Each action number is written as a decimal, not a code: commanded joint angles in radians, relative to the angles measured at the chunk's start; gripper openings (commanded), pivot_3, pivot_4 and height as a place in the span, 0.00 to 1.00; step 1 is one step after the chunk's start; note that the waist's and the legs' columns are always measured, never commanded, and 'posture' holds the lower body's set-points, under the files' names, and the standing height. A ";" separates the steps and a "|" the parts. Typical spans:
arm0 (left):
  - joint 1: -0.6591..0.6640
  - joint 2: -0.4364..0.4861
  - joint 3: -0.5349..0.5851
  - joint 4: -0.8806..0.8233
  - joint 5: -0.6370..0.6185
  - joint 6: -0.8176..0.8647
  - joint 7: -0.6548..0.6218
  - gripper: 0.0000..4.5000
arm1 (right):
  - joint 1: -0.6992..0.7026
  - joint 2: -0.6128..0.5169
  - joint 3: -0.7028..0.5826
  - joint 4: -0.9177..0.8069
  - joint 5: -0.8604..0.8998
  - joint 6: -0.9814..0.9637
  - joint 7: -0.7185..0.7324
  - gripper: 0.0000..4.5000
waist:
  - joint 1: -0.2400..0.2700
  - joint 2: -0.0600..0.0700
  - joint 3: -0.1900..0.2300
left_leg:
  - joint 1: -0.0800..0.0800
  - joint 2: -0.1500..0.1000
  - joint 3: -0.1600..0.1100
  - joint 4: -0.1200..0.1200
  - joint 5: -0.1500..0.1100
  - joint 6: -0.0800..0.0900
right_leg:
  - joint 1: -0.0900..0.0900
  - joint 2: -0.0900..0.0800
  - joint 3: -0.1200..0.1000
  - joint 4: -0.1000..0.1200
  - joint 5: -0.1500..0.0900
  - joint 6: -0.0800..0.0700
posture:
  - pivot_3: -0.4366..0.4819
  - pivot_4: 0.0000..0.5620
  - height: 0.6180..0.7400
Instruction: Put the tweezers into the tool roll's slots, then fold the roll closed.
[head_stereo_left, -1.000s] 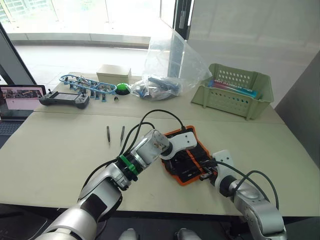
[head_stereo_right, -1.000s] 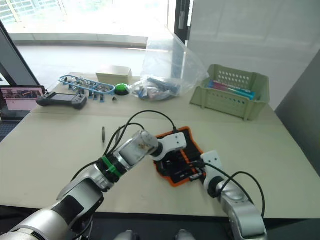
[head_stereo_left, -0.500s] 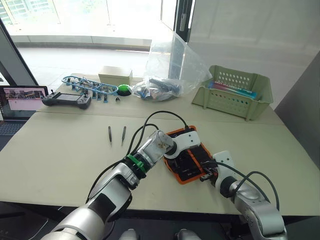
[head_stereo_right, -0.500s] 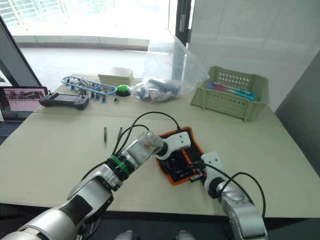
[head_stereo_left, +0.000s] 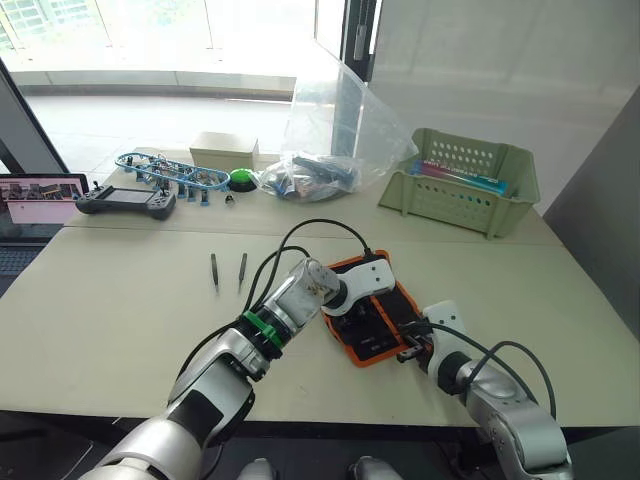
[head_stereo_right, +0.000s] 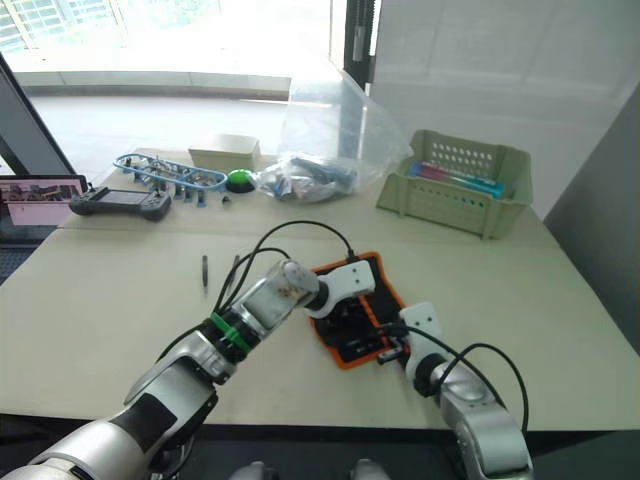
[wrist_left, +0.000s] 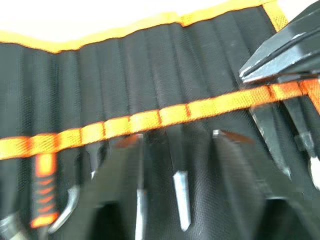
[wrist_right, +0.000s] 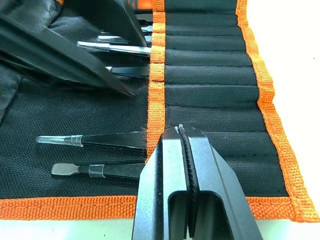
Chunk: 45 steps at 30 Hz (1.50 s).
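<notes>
The tool roll (head_stereo_left: 378, 336) lies unrolled on the table, black with orange edging. Several tweezers (wrist_right: 92, 141) sit tucked under the orange band of its slots (wrist_left: 150, 120). My left gripper (wrist_left: 176, 139) hovers open over the roll, one finger on either side of a slotted tweezer (wrist_left: 181, 200). My right gripper (wrist_right: 181, 131) is shut, its tip resting on the orange band near the roll's near right edge. In the left eye view both grippers (head_stereo_left: 345, 310) (head_stereo_left: 408, 346) meet over the roll. Two loose tweezers (head_stereo_left: 214, 271) (head_stereo_left: 242, 269) lie on the table to the left.
At the back stand a green perforated basket (head_stereo_left: 460, 185), a clear plastic bag (head_stereo_left: 330, 150), a small box (head_stereo_left: 222, 150), a green button (head_stereo_left: 240, 178), blue parts (head_stereo_left: 165, 168) and a handheld controller (head_stereo_left: 125, 202). A black cable (head_stereo_left: 320, 226) loops over the left arm.
The left gripper's fingers have spread apart over the roll. Both arms otherwise hold their places. The camera has shifted a little.
</notes>
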 joint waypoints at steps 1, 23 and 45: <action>0.016 0.072 0.089 -0.225 -0.066 0.111 -0.052 0.89 | 0.030 -0.007 0.024 0.073 0.003 0.068 0.007 0.00 | -0.001 0.001 0.000 | 0.000 0.000 0.000 0.000 0.000 0.000 | 0.000 0.000 0.000 0.000 0.000 0.000 | 0.48 0.27 1.00; 1.047 0.116 0.896 -1.002 -0.185 0.111 0.480 0.99 | -0.019 -0.072 0.029 0.130 0.001 0.040 0.087 0.00 | -0.001 0.000 -0.001 | 0.005 0.005 0.005 -0.002 -0.001 0.000 | 0.003 -0.005 0.001 -0.002 -0.003 -0.007 | 0.48 0.27 1.00; 1.255 -0.054 0.846 -1.099 -0.194 0.066 0.736 0.99 | -0.054 -0.089 0.044 0.164 -0.010 0.027 0.127 0.00 | -0.012 -0.005 -0.003 | 0.005 0.005 0.007 -0.003 -0.008 -0.008 | 0.000 -0.004 0.001 -0.006 -0.004 -0.010 | 0.48 0.27 1.00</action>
